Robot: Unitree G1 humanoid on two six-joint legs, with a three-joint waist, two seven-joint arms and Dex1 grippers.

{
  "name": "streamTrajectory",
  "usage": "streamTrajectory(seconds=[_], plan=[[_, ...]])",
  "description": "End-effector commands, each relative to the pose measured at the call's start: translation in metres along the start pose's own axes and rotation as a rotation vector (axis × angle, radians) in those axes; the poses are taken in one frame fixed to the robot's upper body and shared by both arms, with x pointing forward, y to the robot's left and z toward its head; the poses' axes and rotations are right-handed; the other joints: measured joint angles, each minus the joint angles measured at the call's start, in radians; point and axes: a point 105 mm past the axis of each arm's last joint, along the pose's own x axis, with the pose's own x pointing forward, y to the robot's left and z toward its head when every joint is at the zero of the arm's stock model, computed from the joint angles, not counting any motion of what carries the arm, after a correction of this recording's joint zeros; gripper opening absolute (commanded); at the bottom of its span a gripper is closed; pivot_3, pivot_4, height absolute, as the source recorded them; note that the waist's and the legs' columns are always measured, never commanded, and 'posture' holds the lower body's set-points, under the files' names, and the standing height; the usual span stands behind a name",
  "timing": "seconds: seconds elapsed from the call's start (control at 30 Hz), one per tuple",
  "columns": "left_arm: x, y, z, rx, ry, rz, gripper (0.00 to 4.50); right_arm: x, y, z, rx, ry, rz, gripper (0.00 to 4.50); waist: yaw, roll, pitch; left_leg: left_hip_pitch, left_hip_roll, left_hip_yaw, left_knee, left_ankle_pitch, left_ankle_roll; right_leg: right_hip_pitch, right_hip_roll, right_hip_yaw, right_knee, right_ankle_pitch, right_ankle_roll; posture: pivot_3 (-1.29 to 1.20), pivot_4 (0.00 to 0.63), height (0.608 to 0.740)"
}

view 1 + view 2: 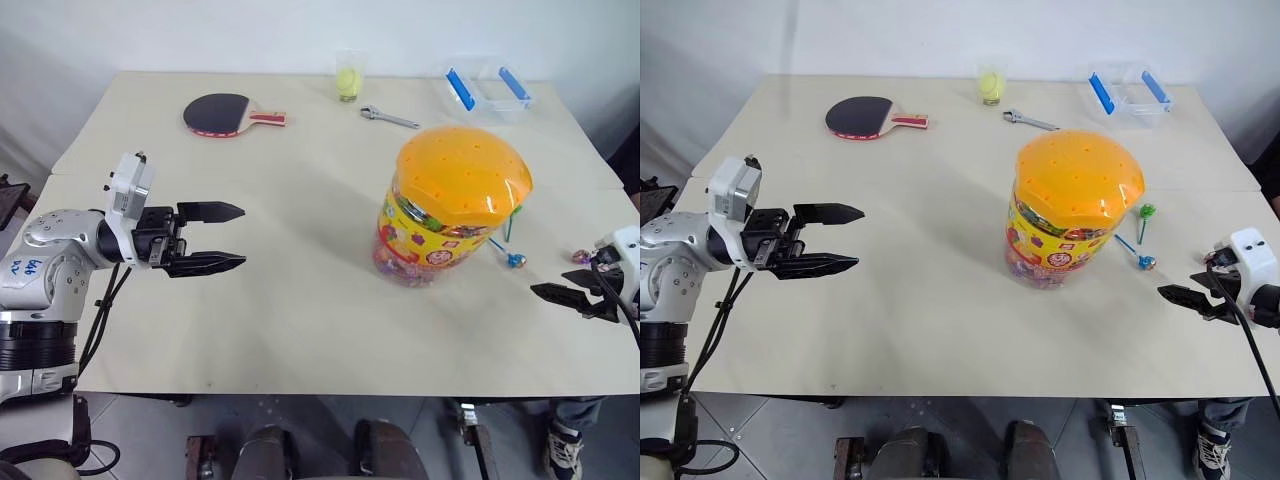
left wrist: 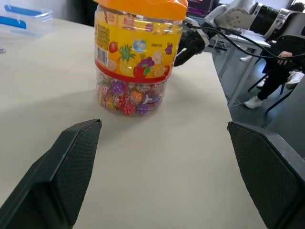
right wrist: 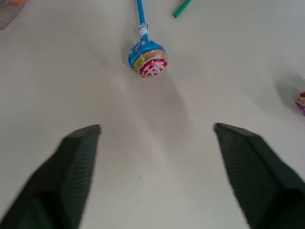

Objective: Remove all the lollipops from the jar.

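The jar (image 1: 450, 205) stands upright right of the table's middle, with its orange lid on and colourful wrapped candies at its bottom. On the table to its right lie three lollipops: the blue one (image 3: 147, 58), the green one (image 1: 1147, 211) and the purple one (image 1: 581, 256). My right gripper (image 3: 156, 128) hovers open and empty just short of the blue lollipop, near the table's right edge. My left gripper (image 1: 238, 237) is open and empty, held level above the table's left side and pointing toward the jar (image 2: 136, 57), well apart from it.
At the back of the table lie a table-tennis paddle (image 1: 225, 112), a small clear cup with a yellow-green ball (image 1: 349, 76), a wrench (image 1: 388, 118) and a clear box with blue clips (image 1: 487, 88). A person's shoe (image 1: 565, 450) shows below the table's right corner.
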Motion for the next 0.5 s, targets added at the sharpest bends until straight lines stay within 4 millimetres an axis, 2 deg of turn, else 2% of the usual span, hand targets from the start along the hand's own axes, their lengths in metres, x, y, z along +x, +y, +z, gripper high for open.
streamTrajectory(seconds=[0.03, 0.13, 0.23, 0.4, 0.5], plan=[[-0.003, -0.002, 0.004, 0.035, -0.004, 0.011, 4.50, -0.028, 0.012, 0.042, -0.098, -0.173, 0.044, 4.45, 0.000, 0.000, 0.000, 0.000, 0.000, 0.000, 0.000, 0.000, 0.000, 0.000, 0.000, 0.000, 0.000, 0.000, 0.000, 0.00, 0.150, 0.740], [-0.005, -0.002, 0.003, 0.031, -0.009, 0.023, 4.50, -0.042, 0.032, 0.062, -0.150, -0.304, 0.121, 4.45, 0.000, 0.000, 0.000, 0.000, 0.000, 0.000, 0.000, 0.000, 0.000, 0.000, 0.000, 0.000, 0.000, 0.000, 0.000, 0.00, 0.150, 0.740], [-0.008, -0.002, 0.001, 0.023, -0.015, 0.039, 4.50, -0.048, 0.054, 0.065, -0.213, -0.349, 0.207, 4.45, 0.003, 0.000, 0.000, 0.000, 0.000, -0.001, 0.000, 0.000, 0.000, 0.000, 0.000, 0.000, 0.000, 0.000, 0.000, 0.00, 0.150, 0.740], [-0.012, -0.001, -0.003, -0.006, -0.032, 0.066, 4.50, -0.040, 0.079, 0.044, -0.286, -0.311, 0.365, 4.45, 0.014, 0.000, 0.000, 0.000, 0.000, -0.001, 0.001, 0.000, 0.000, 0.001, 0.000, 0.000, 0.000, 0.000, 0.000, 0.00, 0.150, 0.740], [-0.017, -0.001, -0.005, -0.021, -0.029, 0.089, 4.50, -0.035, 0.077, 0.033, -0.290, -0.312, 0.395, 4.45, 0.014, 0.000, 0.000, 0.000, 0.000, 0.000, 0.001, 0.000, 0.000, 0.001, 0.000, 0.000, 0.000, 0.000, 0.000, 0.00, 0.150, 0.740]])
